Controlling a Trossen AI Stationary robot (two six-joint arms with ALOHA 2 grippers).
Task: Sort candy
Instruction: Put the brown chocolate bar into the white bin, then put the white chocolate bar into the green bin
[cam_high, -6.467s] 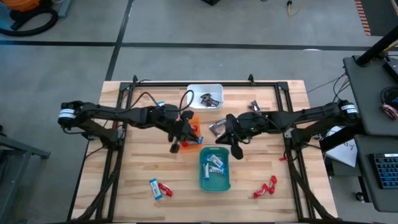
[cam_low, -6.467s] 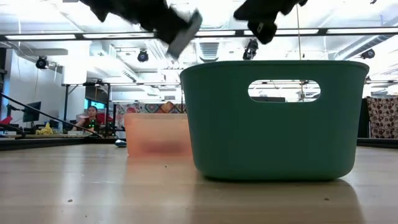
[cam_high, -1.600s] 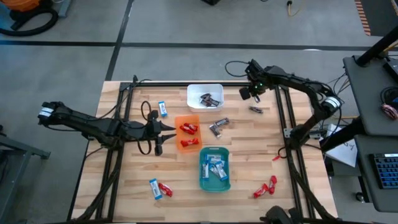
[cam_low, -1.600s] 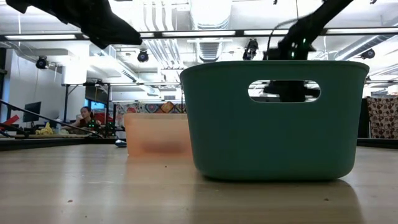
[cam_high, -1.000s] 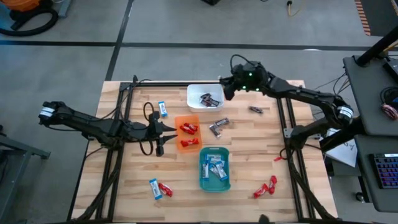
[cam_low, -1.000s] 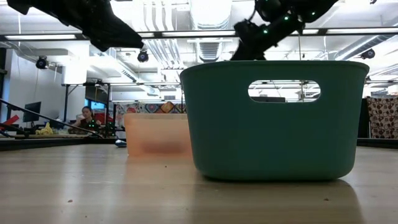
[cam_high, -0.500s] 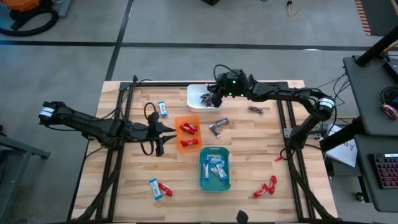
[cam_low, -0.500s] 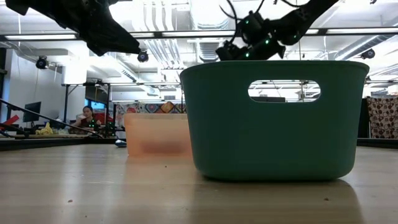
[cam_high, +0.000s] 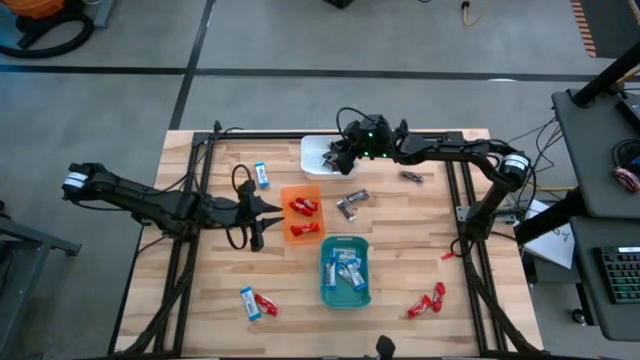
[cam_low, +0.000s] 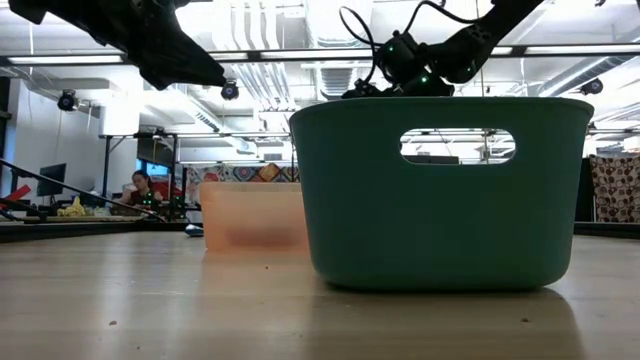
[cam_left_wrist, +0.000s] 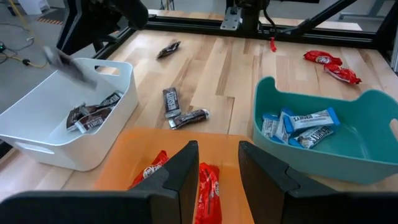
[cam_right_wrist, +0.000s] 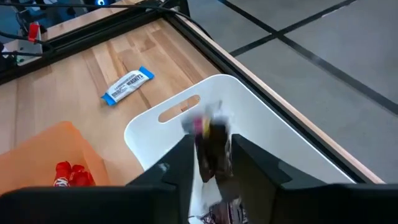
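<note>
My right gripper (cam_right_wrist: 210, 144) hangs open over the white tray (cam_high: 312, 144) at the table's far edge. A dark brown candy (cam_right_wrist: 211, 138) shows as a blur in front of its fingers. In the left wrist view it is a blurred streak (cam_left_wrist: 66, 63) in the air above the tray, clear of the gripper. More brown candies (cam_left_wrist: 93, 115) lie in the white tray. My left gripper (cam_left_wrist: 214, 154) is open, with nothing between its fingers, just left of the orange tray (cam_high: 290, 191), which holds red candies (cam_high: 304, 207). The teal tray (cam_high: 326, 290) holds blue-and-white candies (cam_high: 346, 265).
Loose candies lie on the wood: a blue one (cam_high: 261, 175) far left, brown ones (cam_high: 352, 203) right of the orange tray and another (cam_high: 410, 176) farther right, red ones (cam_high: 427, 300) near right, a blue and a red (cam_high: 255, 303) near left. Black frame rails (cam_high: 455, 200) border the table.
My right gripper has moved toward the table's left along the far edge and sunk down over the white tray. The dark brown candy now shows in the air between it and the tray. My left arm has moved left.
</note>
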